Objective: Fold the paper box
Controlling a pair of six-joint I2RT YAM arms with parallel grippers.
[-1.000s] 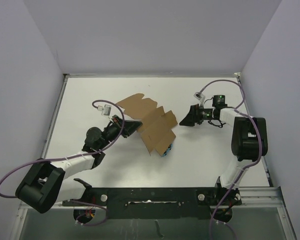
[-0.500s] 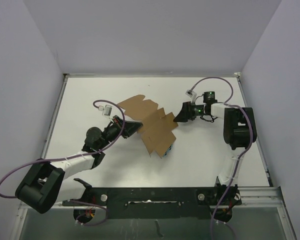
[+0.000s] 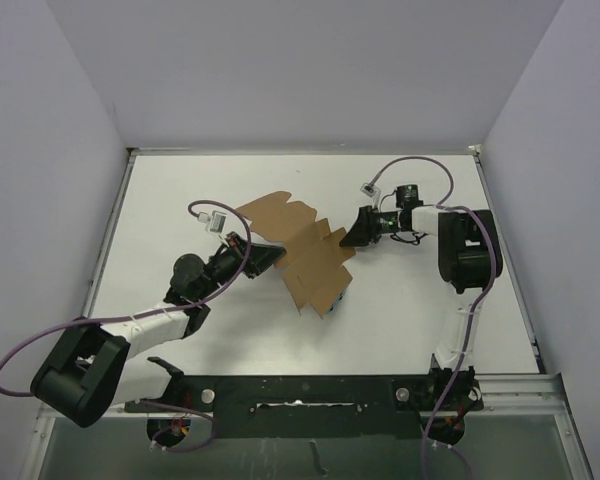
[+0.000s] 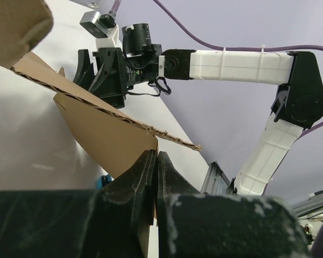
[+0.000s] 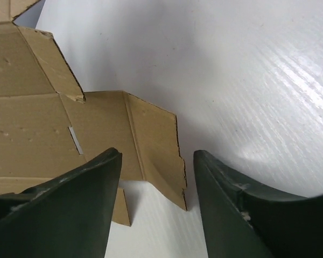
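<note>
Two grippers are flanking the paper box [image 3: 305, 250] mid-frame.
Left gripper [image 3: 272, 256] is pinching its left edge; right gripper [image 3: 350, 238], jaws parted, is facing the upper-right flap just ahead.

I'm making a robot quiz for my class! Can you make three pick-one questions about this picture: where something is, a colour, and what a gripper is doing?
1. Where is the right gripper?
A) at the right edge of the box
B) far off to the box's left
C) flat underneath the box

2. What colour is the box?
A) green
B) brown
C) red

3. What is the left gripper doing?
A) hanging wide open
B) holding a cup
C) pinching the box

Answers: 1 A, the box's edge shows between its open fingers; 2 B, it is plain brown cardboard; 3 C, its jaws are closed on the cardboard edge.
</note>
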